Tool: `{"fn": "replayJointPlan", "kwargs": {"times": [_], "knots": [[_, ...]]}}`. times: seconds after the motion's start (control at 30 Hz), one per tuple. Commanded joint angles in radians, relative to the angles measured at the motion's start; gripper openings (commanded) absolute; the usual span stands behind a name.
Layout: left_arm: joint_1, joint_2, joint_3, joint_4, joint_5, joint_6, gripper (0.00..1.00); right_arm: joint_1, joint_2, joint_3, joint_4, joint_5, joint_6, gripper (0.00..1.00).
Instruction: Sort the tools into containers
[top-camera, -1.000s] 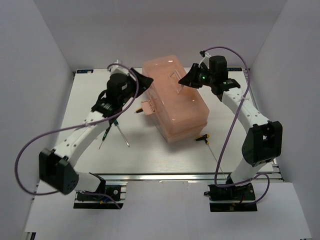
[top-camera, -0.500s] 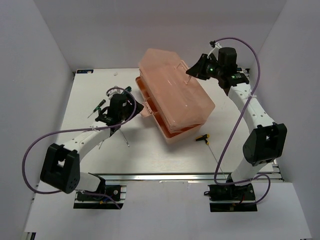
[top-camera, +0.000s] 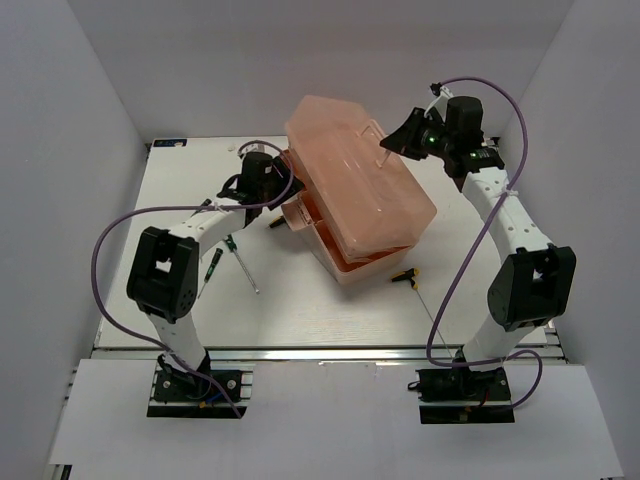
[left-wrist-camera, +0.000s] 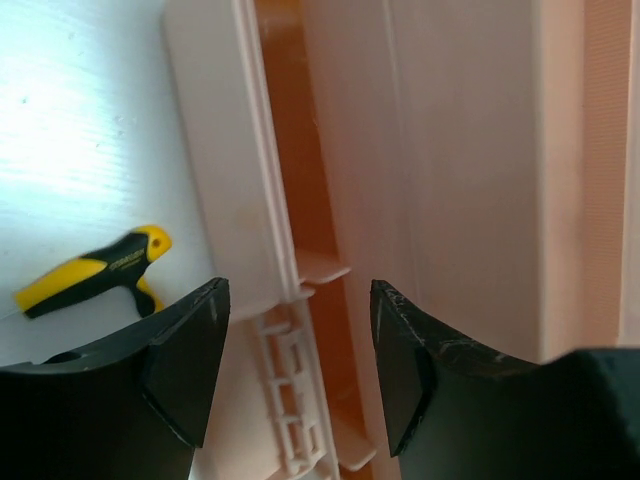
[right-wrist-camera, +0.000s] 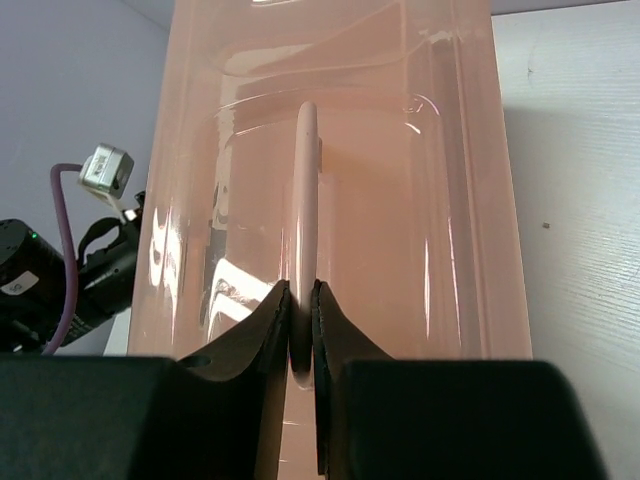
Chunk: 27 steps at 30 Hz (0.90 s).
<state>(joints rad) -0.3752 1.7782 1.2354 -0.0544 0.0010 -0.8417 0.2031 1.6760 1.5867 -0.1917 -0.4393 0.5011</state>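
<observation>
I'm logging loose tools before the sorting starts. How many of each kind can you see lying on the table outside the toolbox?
Yellow-black T-handle keys: 2
Green-and-black-handled screwdrivers: 3
Total: 5 in view; the left arm may be hiding others.

White arm links (top-camera: 505, 215), black joints (top-camera: 525, 285), purple cables (top-camera: 97, 262).

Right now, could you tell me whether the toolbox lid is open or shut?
Partly open: the lid is raised and offset from the base, interior showing between; the right claw pinches its handle.
</observation>
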Motion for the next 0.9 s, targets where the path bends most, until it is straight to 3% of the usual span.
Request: {"fn": "replayJointPlan", "kwargs": {"times": [0.0, 0.23, 0.5, 0.87], "knots": [[-0.004, 0.027, 0.087, -0.071, 0.027, 0.036, 0.67, -0.025, -0.053, 0.018, 0.23, -0.048, 0.069, 0.0], [-0.004, 0.118, 0.185, -0.119, 0.013, 0.049, 0.64, -0.042, -0.047, 0.007, 0.244, -0.082, 0.094, 0.0], [-0.004, 0.21, 0.299, -0.272, -0.087, 0.076, 0.43, -0.096, -0.048, -0.007, 0.262, -0.09, 0.131, 0.0], [0.03, 0.213, 0.311, -0.3, -0.09, 0.096, 0.39, -0.364, 0.057, 0.004, 0.347, -0.196, 0.205, 0.0]]}}
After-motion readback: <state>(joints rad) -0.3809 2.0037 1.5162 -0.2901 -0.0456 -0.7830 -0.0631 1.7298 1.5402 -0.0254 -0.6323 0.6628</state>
